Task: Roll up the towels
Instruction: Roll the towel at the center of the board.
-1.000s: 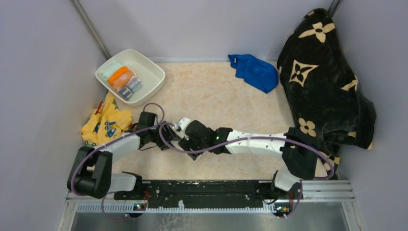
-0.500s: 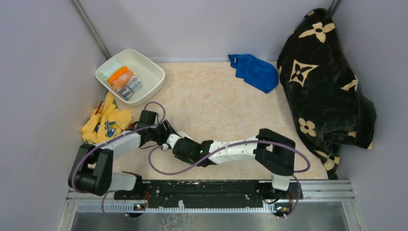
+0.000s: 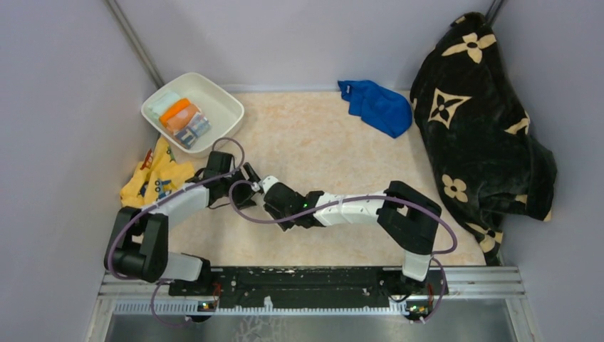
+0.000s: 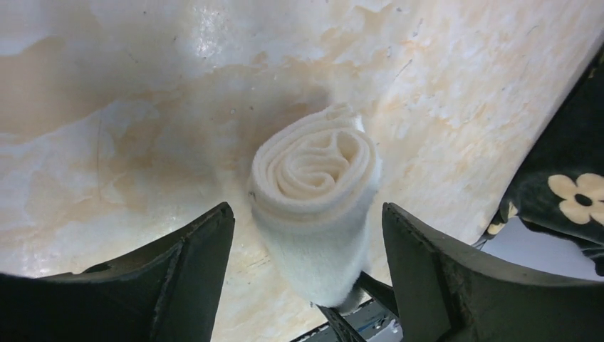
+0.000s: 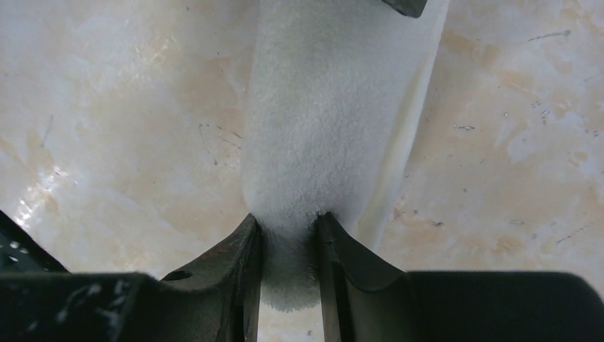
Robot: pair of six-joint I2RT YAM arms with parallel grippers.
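Observation:
A cream-white towel [image 4: 313,178], rolled into a tight cylinder, hangs just above the tabletop. My right gripper [image 5: 288,217] is shut on the roll's [image 5: 320,121] near end, squeezing the pile between both fingers. My left gripper [image 4: 308,210] is open around the other end, and both fingers stand clear of the cloth. In the top view the two grippers meet left of centre, the left gripper [image 3: 242,178] facing the right gripper [image 3: 265,187]. The solid blue towel [image 3: 377,107] lies crumpled at the back. A printed towel [image 3: 191,127] sits rolled in the white bin.
The white bin [image 3: 229,107] stands at the back left and also holds an orange roll and a pale one. A yellow printed cloth [image 3: 157,182] lies beside the left arm. A large black flowered blanket [image 3: 477,121] fills the right side. Grey walls close in on both sides.
The right jaws have closed onto the end of the cream-white roll, while the left jaws have spread apart off it. The right arm's elbow has folded back toward its base.

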